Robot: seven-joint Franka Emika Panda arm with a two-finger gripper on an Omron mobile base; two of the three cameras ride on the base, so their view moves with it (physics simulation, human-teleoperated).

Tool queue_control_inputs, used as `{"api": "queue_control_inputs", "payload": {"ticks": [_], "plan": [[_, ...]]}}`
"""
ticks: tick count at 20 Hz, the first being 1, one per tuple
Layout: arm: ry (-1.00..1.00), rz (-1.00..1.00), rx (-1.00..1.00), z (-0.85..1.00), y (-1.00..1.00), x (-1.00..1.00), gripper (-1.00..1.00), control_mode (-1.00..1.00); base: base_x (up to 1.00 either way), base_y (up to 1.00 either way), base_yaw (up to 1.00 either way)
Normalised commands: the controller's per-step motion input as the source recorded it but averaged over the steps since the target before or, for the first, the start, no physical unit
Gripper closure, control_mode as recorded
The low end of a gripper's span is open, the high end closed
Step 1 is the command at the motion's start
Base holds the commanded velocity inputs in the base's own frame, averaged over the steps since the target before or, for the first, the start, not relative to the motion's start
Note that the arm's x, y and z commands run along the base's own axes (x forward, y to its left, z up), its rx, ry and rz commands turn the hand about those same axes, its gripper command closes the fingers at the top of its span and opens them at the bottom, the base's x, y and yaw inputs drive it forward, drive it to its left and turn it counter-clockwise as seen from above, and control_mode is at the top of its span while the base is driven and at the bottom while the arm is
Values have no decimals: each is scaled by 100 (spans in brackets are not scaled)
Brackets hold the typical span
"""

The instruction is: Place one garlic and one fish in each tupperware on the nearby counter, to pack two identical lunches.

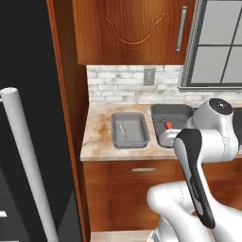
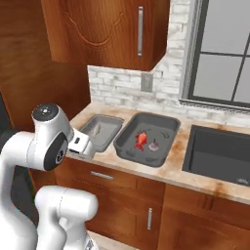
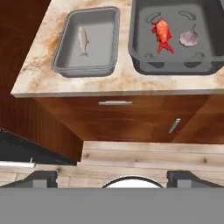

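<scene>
On the beige, rust-mottled counter (image 3: 127, 81) two grey tupperware trays sit side by side, close together and near its front edge. The smaller, lighter tray (image 3: 65, 65) toward the counter's left end holds the slim pale fish (image 3: 82, 40), its long axis running front to back along the tray; no bulb shows with it. The larger, darker tray (image 3: 175, 68) toward the sink holds the red-orange fish (image 3: 162, 35), also lying roughly front to back, with one pinkish garlic bulb (image 3: 189, 38) just beside it, apart from it. So, judging from how things lie, the larger lunch looks complete and the smaller tray lacks its garlic; I cannot find the second bulb in these pictures. The gripper (image 3: 111, 177) hangs out past the counter's front edge, over the wood floor (image 3: 131, 155), looking back at the cabinet fronts (image 3: 131, 118) with both trays ahead of it and higher in the hand view; its jaws stand wide apart and carry nothing. The smaller tray lies ahead and to the hand's left, the larger ahead and to its right. Behind the counter runs a pale brick backsplash (image 1: 118, 85) under reddish-brown upper cabinets (image 1: 132, 28), with a window (image 2: 224, 49) above the black sink basin (image 2: 219, 154) at the counter's right end.
</scene>
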Motion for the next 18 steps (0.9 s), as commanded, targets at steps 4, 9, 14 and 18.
{"api": "queue_control_inputs", "payload": {"ticks": [4,9,14,18], "plan": [[0,0,0,0,0,0,-100,100,-100,21,14],[0,0,0,0,0,0,-100,100,-85,43,11],[0,0,0,0,0,0,-100,100,-11,92,1],[0,0,0,0,0,0,-100,100,-42,89,1]]}}
